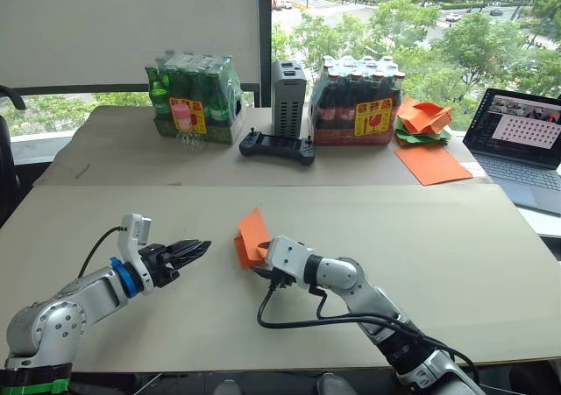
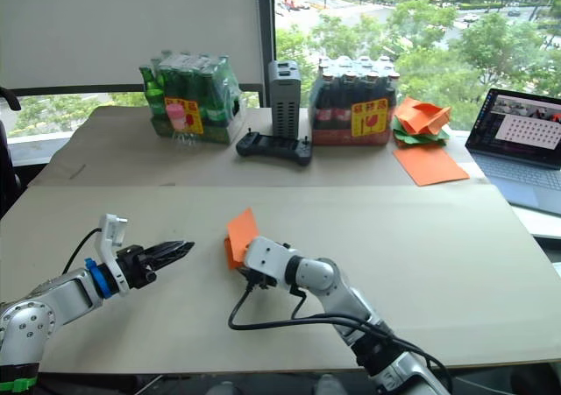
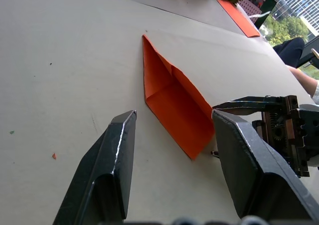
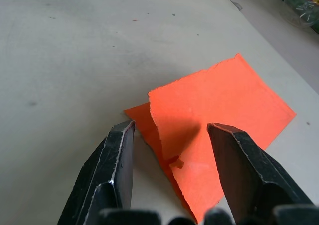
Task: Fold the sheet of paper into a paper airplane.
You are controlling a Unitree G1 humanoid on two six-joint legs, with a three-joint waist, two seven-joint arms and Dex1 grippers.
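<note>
The sheet of paper [image 1: 252, 237], partly folded, lies mid-table just beside the right gripper [image 4: 172, 135], whose fingers straddle its raised flap (spread, nothing pinched). The left gripper [image 3: 172, 140] hangs released nearby. Thin and limp, it likely creases easily; pinching at a folded edge seems best.

Orange sheet of paper [image 1: 252, 236] partly folded; flap raised, seemingly; mid-table.

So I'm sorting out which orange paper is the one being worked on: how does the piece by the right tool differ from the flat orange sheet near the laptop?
The sheet of paper is folded, with one flap standing up off the near table; the flat orange sheet lies smooth and unfolded on the far table. The folded one sits right at the right tool; the flat one lies beside the laptop, below a heap of paper shapes. Both are orange.
</note>
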